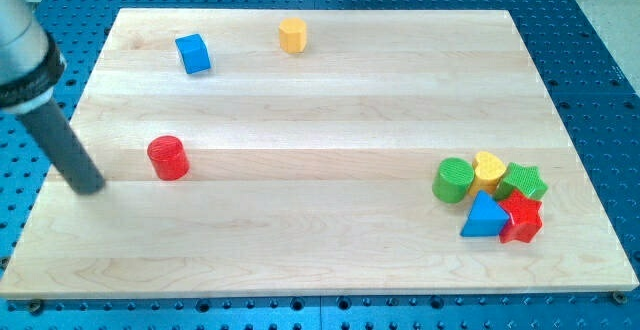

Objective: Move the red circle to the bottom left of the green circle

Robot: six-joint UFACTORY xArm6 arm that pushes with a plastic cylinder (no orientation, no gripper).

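The red circle (pixel 168 158) is a short red cylinder on the wooden board (pixel 320 250), at the view's left. The green circle (pixel 453 180) is a green cylinder at the view's right, the leftmost block of a tight cluster. My tip (pixel 90 187) rests on the board to the left of the red circle and slightly below it, with a small gap between them. The rod slants up to the view's top left.
A yellow heart (pixel 488 169), a green star (pixel 524 181), a blue triangle (pixel 485 216) and a red star (pixel 521 219) crowd against the green circle. A blue cube (pixel 193 53) and a yellow hexagon (pixel 292 35) stand near the view's top.
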